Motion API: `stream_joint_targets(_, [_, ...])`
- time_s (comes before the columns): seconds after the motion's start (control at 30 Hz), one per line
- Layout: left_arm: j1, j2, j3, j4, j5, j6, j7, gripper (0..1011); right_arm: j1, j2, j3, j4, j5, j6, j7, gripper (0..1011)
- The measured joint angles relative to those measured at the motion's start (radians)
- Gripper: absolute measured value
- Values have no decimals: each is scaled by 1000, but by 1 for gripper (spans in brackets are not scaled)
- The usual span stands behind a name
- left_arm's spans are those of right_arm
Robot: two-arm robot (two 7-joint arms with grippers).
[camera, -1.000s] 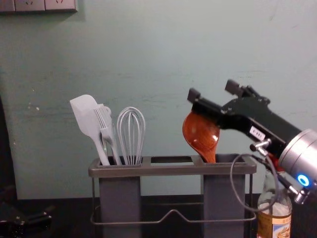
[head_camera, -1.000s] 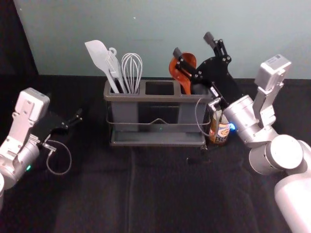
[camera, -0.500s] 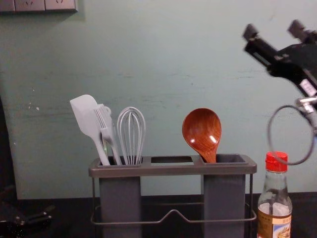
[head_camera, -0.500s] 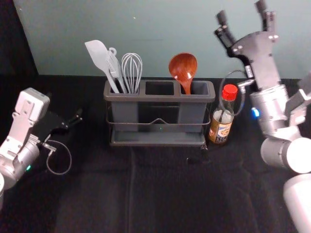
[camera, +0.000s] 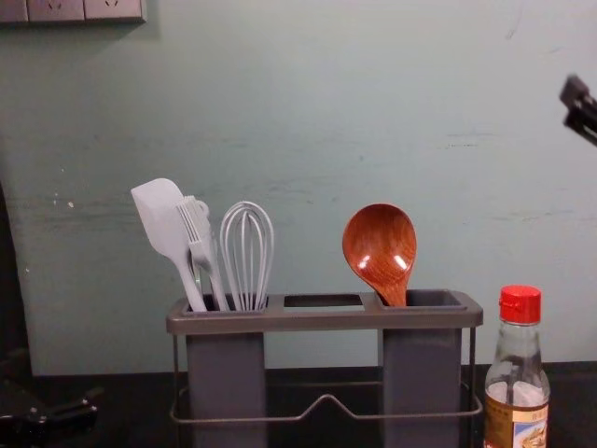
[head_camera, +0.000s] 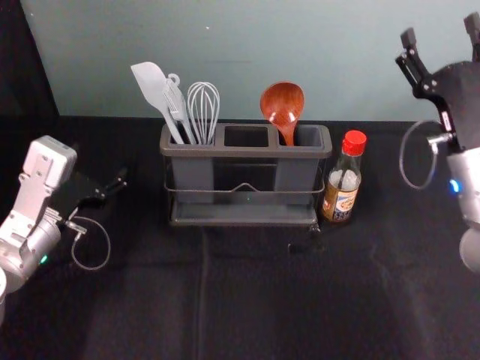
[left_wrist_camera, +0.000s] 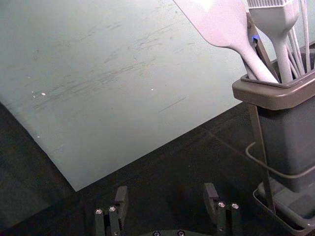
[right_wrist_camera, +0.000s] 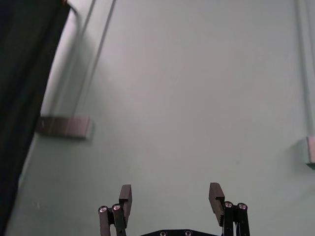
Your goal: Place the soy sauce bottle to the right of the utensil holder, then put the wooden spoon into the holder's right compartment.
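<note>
The wooden spoon [head_camera: 283, 105] stands bowl-up in the right compartment of the utensil holder [head_camera: 246, 151], leaning a little. Right beside the holder's right end, the soy sauce bottle [head_camera: 343, 178] is upright with its red cap on. My right gripper [head_camera: 442, 33] is raised at the far right, away from both; in the right wrist view the same gripper [right_wrist_camera: 170, 199] is open with nothing between its fingers. My left gripper [head_camera: 120, 182] is parked left of the holder; in the left wrist view this gripper [left_wrist_camera: 165, 199] is open and holds nothing.
A white spatula [camera: 160, 218], a fork-like tool [camera: 199, 233] and a whisk [camera: 247, 245] stand in the holder's left compartment. Behind the black-covered table [head_camera: 247, 292] rises a grey-green wall [head_camera: 225, 45].
My right gripper has moved from beside the spoon up and to the right, uncovering the bottle and the holder's right end. The left arm, spoon and bottle have stayed put.
</note>
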Motion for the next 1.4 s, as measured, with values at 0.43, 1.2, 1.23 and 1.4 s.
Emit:
stream_joint_targets(0.43, [0, 0, 0, 0, 0, 0, 0, 1005, -60, 51, 26, -42, -257, 131, -105, 1002])
stream_joint_targets(1.2, [0, 0, 0, 0, 0, 0, 0, 1005, -186, 88, -7, -106, -384, 427, -208, 1002])
stream_joint_targets(1.23, [0, 0, 0, 0, 0, 0, 0, 1005, -192, 89, -8, -106, -378, 449, -207, 1002])
stream_joint_targets(1.4, [0, 0, 0, 0, 0, 0, 0, 1005, -203, 96, -17, -101, -366, 503, -190, 1002])
